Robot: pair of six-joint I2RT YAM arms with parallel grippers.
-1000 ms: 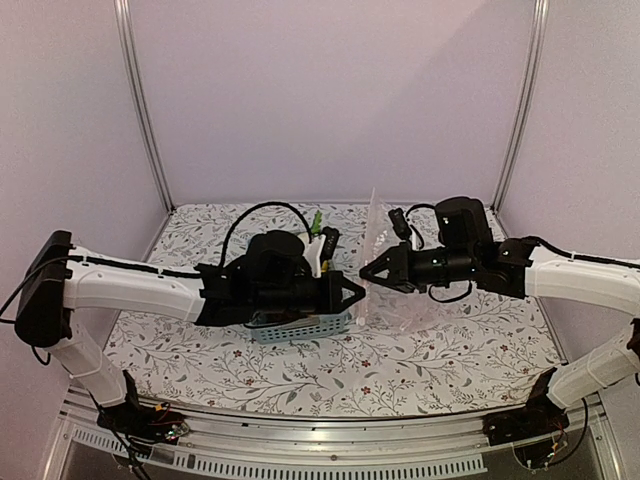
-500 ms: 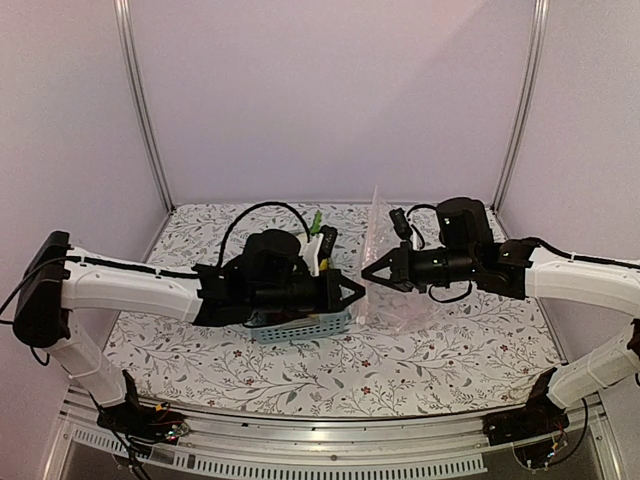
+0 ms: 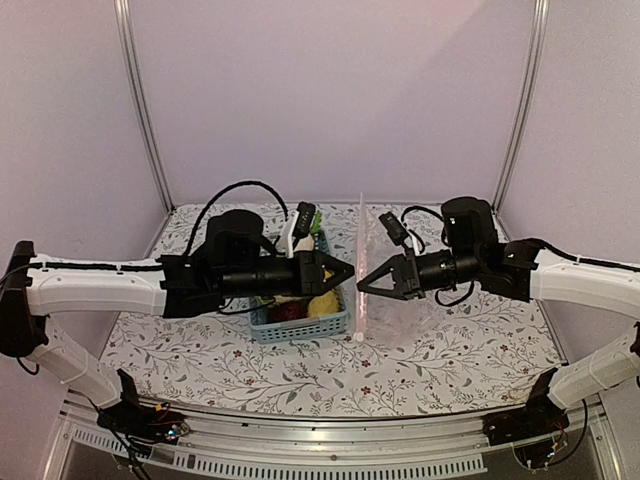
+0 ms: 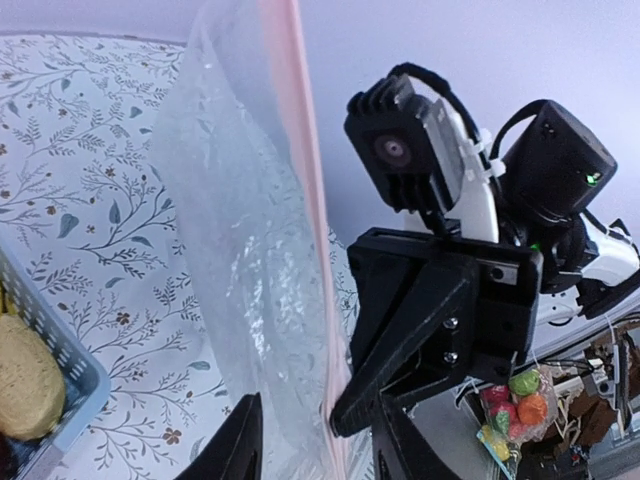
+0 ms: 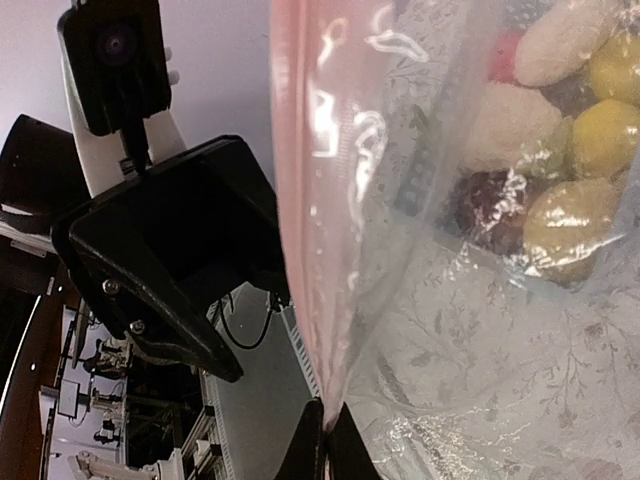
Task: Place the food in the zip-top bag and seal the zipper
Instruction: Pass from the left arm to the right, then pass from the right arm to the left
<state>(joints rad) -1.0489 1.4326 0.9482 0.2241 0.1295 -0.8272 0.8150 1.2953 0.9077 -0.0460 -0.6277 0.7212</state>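
The right gripper [image 3: 362, 286] is clamping shut on the pink-tinted mouth edge of the crinkly transparent zip-top bag [image 3: 392, 305], holding it upright just beside the light-blue plastic basket [image 3: 300, 326]. The left gripper [image 3: 345, 272] is standing with jaws parted at that edge, gripping nothing. The small toy food pieces [image 3: 322, 304] are lying in the basket, so loading the bag and sealing the thin press-seal zipper [image 3: 360, 235] are both judged outstanding.

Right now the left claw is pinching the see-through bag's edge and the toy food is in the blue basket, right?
No, it is the right gripper that pinches the zip-top bag by its edge; the left gripper is open near it. The right wrist view shows this. The food is in the blue basket.
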